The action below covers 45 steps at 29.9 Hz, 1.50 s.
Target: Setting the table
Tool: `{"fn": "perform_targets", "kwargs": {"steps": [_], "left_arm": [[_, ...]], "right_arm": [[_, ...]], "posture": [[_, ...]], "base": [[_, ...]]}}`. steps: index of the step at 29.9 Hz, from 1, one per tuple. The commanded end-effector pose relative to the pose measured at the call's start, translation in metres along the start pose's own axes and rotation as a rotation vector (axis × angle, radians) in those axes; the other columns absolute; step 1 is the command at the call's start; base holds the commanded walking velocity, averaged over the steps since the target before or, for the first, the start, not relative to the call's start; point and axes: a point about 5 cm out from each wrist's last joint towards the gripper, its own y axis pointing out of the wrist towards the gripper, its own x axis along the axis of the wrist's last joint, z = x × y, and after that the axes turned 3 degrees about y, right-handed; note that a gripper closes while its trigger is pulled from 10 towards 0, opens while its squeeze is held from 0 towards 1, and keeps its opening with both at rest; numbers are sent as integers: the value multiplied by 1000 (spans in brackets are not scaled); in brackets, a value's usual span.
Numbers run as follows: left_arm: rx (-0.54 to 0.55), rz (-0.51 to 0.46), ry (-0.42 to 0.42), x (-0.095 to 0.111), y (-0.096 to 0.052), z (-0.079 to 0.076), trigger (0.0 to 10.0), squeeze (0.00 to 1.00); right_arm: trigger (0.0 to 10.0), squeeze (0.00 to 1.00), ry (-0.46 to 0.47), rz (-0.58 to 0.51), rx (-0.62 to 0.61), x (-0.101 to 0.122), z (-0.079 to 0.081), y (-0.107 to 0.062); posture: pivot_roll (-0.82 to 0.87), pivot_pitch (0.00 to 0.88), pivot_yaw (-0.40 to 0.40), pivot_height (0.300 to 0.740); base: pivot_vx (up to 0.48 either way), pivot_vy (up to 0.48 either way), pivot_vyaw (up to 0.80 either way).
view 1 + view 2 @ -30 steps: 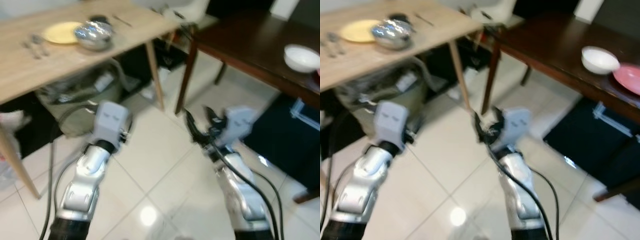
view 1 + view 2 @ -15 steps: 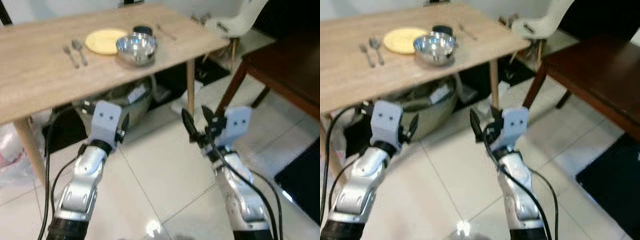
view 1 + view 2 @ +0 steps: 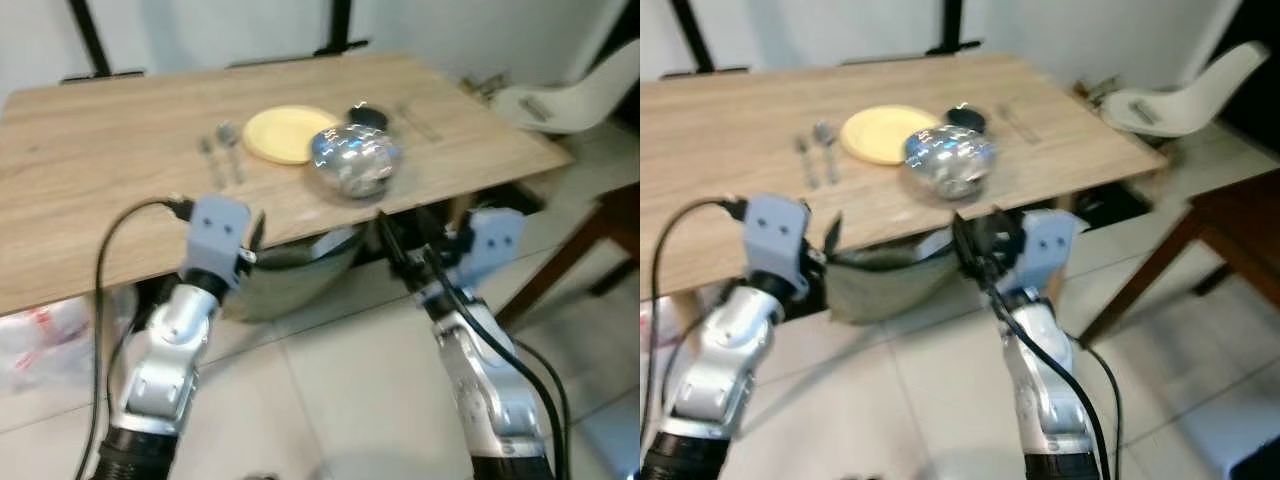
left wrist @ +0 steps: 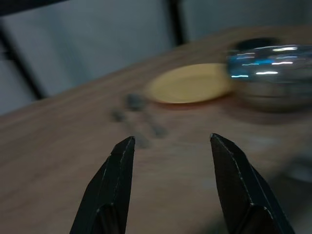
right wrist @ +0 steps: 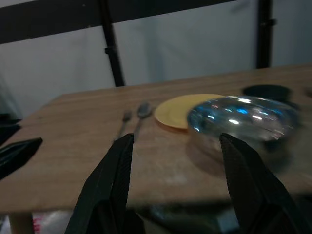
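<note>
Two silver, segmented metal arms were recorded, each capped by a pale blue-grey wrist housing marked with small dark dots. Black cables were looped along both forearms. The left gripper (image 4: 168, 183) and right gripper (image 5: 175, 187) were each fitted with two long, tapered black fingers.
</note>
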Motion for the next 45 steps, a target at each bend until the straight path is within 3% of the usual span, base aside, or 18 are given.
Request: {"fn": "perform_targets", "kwargs": {"steps": [1,14,22,31,37,42,45], "left_arm": [[-21,-18,-7,4,0,-7,10000,0],[-18,-13,-3,1,2,-7,10000,0],[-29,-9,1,1,4,-8,10000,0],[-184,12,-65,1,3,-19,10000,0],[-232,30,-85,2,0,-19,10000,0],[-265,69,-54,1,0,-14,10000,0],[-293,85,-38,3,2,-5,10000,0]], "right_arm": [[10000,0,10,5,-21,0,-6,-3],[10000,0,52,-2,-6,1,-6,3],[10000,0,67,0,-13,2,-9,4],[10000,0,-7,-1,-105,5,-26,5],[10000,0,-39,62,-81,3,-31,2],[10000,0,-102,154,-31,-4,-31,0],[10000,0,-69,188,44,-8,-24,2]], "posture": [[-111,11,33,740],[-104,2,39,740],[-104,4,42,740],[-105,9,45,740],[-102,16,49,740],[-104,20,48,740],[-98,31,46,740]], "base": [[480,0,756],[480,0,682],[480,0,0],[134,0,0],[0,0,0],[0,0,0],[0,0,0]]}}
